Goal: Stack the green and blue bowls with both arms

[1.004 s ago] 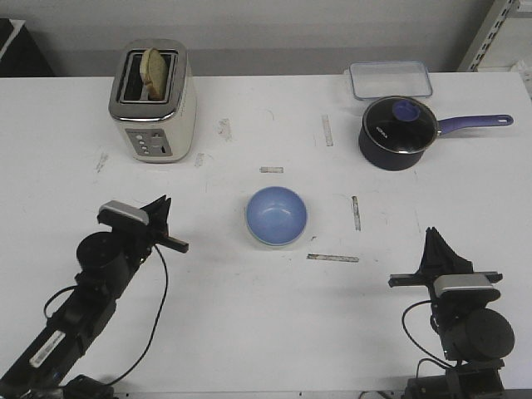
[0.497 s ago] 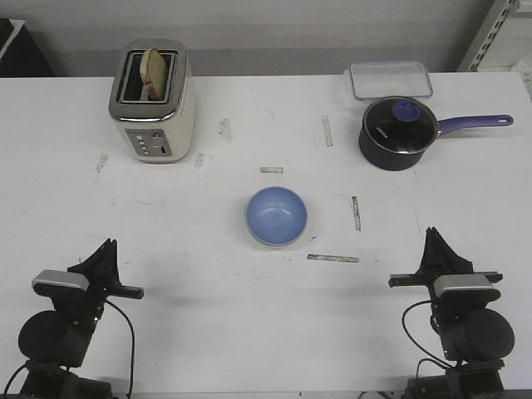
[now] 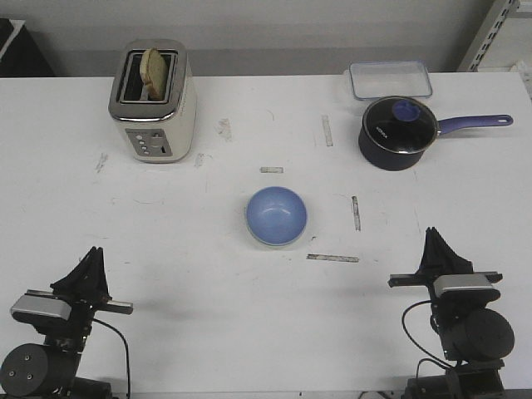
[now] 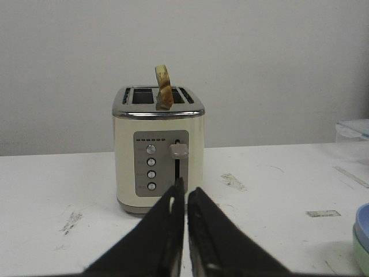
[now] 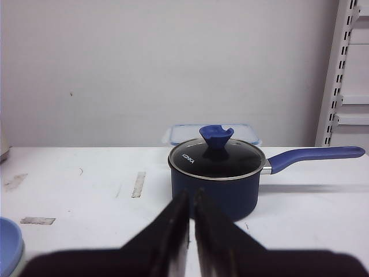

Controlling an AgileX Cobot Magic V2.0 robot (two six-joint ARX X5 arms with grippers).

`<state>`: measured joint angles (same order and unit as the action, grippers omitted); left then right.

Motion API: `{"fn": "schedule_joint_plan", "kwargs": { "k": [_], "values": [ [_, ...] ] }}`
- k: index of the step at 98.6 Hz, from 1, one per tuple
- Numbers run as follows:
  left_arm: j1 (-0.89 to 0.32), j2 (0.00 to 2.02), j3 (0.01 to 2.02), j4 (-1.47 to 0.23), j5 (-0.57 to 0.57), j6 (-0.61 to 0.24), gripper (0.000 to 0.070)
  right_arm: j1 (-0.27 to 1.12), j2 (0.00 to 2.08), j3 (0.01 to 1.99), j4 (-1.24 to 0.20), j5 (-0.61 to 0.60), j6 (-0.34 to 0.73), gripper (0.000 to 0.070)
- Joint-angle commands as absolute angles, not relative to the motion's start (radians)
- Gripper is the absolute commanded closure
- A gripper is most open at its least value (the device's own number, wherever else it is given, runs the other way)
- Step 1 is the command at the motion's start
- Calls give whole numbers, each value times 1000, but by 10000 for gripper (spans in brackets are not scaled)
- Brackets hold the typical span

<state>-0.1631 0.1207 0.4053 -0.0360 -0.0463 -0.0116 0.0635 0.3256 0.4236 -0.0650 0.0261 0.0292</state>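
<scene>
The blue bowl (image 3: 277, 214) sits nested inside the green bowl (image 3: 268, 242) at the middle of the table; only a thin pale green rim shows under it. Both show at the edge of the left wrist view, blue (image 4: 362, 222) above green (image 4: 363, 257), and the blue bowl shows at the edge of the right wrist view (image 5: 8, 242). My left gripper (image 3: 94, 252) is shut and empty at the front left, well away from the bowls; in the left wrist view (image 4: 184, 188) it points at the toaster. My right gripper (image 3: 431, 234) is shut and empty at the front right (image 5: 192, 194).
A cream toaster (image 3: 154, 101) with a slice of bread stands at the back left. A dark lidded saucepan (image 3: 397, 131) with a purple handle and a clear lidded box (image 3: 390, 80) stand at the back right. Tape strips mark the table around the bowls.
My left arm has drawn back from beside the bowls to the front left corner and now points forward. The bowls and my right arm have not moved.
</scene>
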Motion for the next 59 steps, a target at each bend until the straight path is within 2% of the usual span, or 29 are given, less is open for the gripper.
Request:
{"fn": "schedule_joint_plan", "kwargs": {
  "k": [1, 30, 59],
  "values": [
    [-142, 114, 395, -19, -45, 21, 699, 63, 326, 429, -52, 26, 28, 693],
    [-41, 86, 271, 32, -26, 26, 699, 63, 326, 429, -52, 26, 28, 693],
    [-25, 3, 84, 135, -27, 26, 699, 63, 326, 429, -52, 26, 28, 694]
  ]
}}
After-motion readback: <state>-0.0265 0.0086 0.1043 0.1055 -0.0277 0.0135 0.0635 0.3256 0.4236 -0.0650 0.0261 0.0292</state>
